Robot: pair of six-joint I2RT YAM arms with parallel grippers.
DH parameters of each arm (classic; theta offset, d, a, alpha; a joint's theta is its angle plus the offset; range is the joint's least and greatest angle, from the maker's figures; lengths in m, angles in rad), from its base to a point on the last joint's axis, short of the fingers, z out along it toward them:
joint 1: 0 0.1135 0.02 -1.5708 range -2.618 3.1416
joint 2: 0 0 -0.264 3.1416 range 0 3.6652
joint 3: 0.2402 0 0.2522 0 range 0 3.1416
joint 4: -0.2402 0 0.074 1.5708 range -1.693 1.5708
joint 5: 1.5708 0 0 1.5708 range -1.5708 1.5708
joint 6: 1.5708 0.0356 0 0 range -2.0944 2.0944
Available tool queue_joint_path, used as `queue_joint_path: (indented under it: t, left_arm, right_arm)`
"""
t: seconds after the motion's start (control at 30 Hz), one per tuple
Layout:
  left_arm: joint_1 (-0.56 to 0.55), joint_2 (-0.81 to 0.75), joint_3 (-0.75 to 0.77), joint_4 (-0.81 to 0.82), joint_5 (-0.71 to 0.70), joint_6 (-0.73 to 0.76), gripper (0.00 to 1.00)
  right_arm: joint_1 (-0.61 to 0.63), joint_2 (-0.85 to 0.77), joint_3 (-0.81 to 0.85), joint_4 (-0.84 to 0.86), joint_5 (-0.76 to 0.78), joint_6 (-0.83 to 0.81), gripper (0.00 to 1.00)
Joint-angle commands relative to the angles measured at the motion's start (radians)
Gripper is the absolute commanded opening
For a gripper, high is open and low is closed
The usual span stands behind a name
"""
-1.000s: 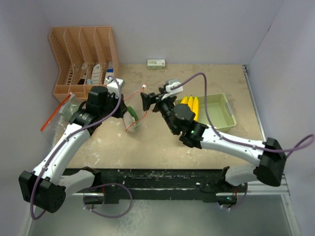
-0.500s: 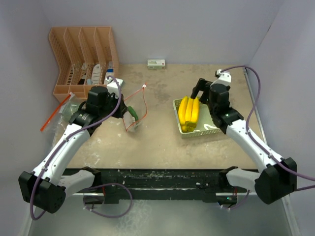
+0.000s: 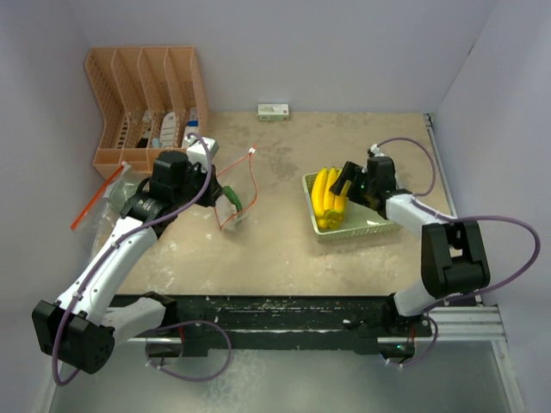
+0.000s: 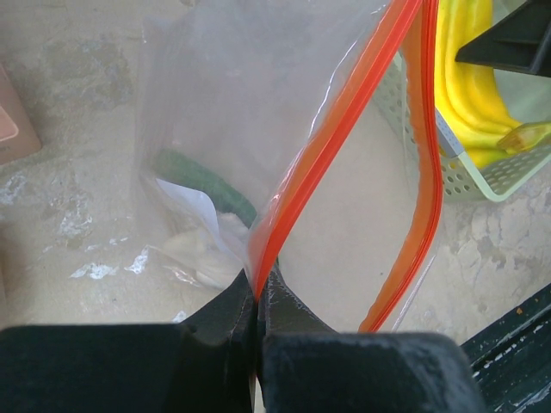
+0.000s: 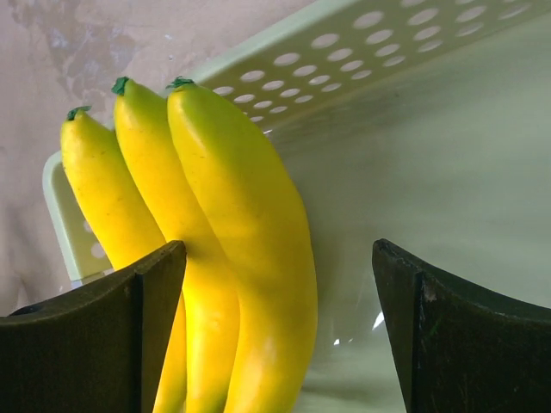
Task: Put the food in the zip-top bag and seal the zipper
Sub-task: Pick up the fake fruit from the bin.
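Observation:
The zip-top bag [image 3: 238,196] is clear with an orange zipper [image 4: 344,129] and stands open on the table. My left gripper [image 4: 256,297] is shut on one zipper edge and holds that side up. A green piece [image 4: 202,181] and a pale white piece [image 4: 207,249] lie inside the bag. A bunch of yellow bananas [image 3: 329,196] rests against the left wall of the pale green tray [image 3: 379,225]. My right gripper [image 3: 349,185] is open and low over the tray. In the right wrist view the bananas [image 5: 215,215] lie partly between its fingers [image 5: 146,327], not clamped.
An orange file organiser [image 3: 146,99] stands at the back left. A small box [image 3: 273,111] lies at the back wall. Another clear bag with an orange strip [image 3: 96,200] lies at the left edge. Side walls close in the table.
My right arm has swung from beside the bag over to the tray and come down onto the bananas. The tray sits where it did a second ago. The left arm holds still.

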Motion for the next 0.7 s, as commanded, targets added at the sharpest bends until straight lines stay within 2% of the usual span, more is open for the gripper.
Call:
queue_joint_path:
  t: [0.0,0.13,0.17,0.23,0.33,0.43,0.5,0.53,0.67]
  left_arm:
    - [0.003,-0.025,-0.003,0.043,-0.002,0.020,0.00]
    - [0.004,-0.017,-0.004,0.044,-0.001,0.020,0.00]
    - [0.004,-0.015,-0.004,0.043,-0.003,0.021,0.00]
    - [0.004,-0.014,-0.005,0.040,-0.006,0.022,0.00]
    - [0.003,-0.014,-0.004,0.040,-0.011,0.022,0.00]
    - [0.004,-0.010,-0.004,0.040,-0.009,0.022,0.00]
    - [0.004,-0.008,-0.003,0.040,-0.007,0.022,0.00]
    - [0.004,-0.008,-0.003,0.040,-0.007,0.022,0.00]
    - [0.003,-0.004,-0.003,0.040,-0.011,0.022,0.00]
  right_arm:
    - [0.004,0.023,0.015,0.091,-0.076,0.003,0.91]
    - [0.004,0.076,0.013,0.124,-0.114,-0.012,0.90]
    - [0.004,0.090,0.011,0.131,-0.123,-0.014,0.84]
    - [0.004,0.101,-0.002,0.148,-0.134,-0.016,0.60]
    - [0.004,0.096,-0.016,0.159,-0.125,-0.018,0.42]
    - [0.003,0.049,-0.022,0.143,-0.081,-0.028,0.15]
    - [0.004,-0.007,-0.025,0.122,-0.025,-0.041,0.03]
    - [0.004,-0.038,-0.025,0.124,0.019,-0.049,0.00]
    - [0.006,-0.180,-0.020,0.088,0.084,-0.054,0.00]
